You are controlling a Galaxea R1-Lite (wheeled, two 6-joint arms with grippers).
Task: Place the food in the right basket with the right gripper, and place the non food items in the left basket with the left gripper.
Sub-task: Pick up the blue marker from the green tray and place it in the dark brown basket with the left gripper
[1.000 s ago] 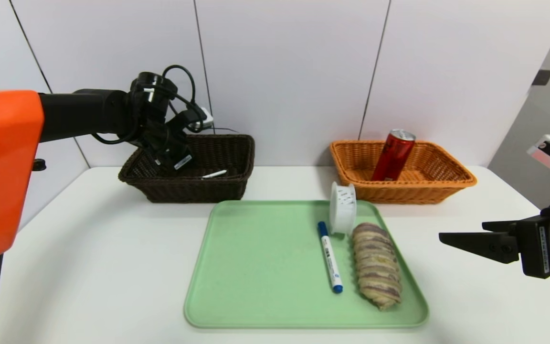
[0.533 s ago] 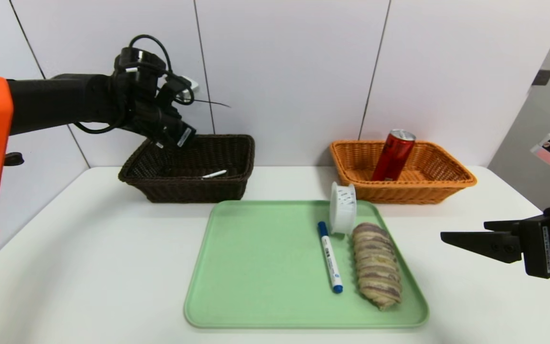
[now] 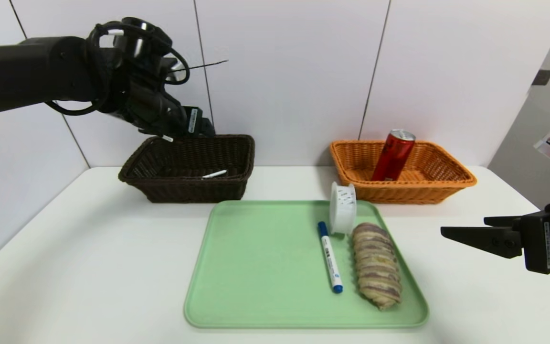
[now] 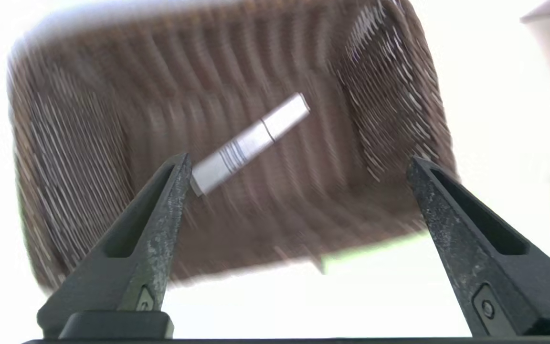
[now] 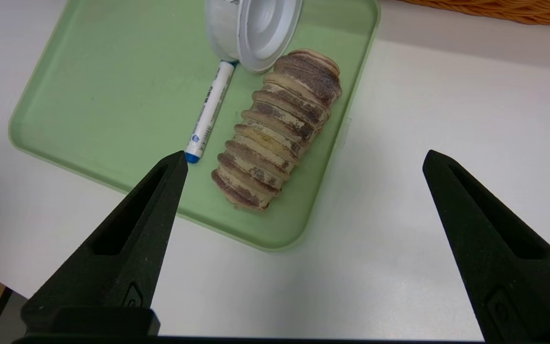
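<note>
Left gripper (image 3: 198,128) risen above dark basket (image 3: 237,184) back rim, fingers wide, empty; right gripper (image 3: 461,234) parked off tray (image 3: 256,267) right edge, fingers wide

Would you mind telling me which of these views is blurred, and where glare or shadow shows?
Left wrist view: the dark basket and the white pen in it are smeared, and the table around is washed out white. Right wrist view: crisp, the bread roll sharp. Head view: even light, with soft shadows under the green tray and orange basket.
</note>
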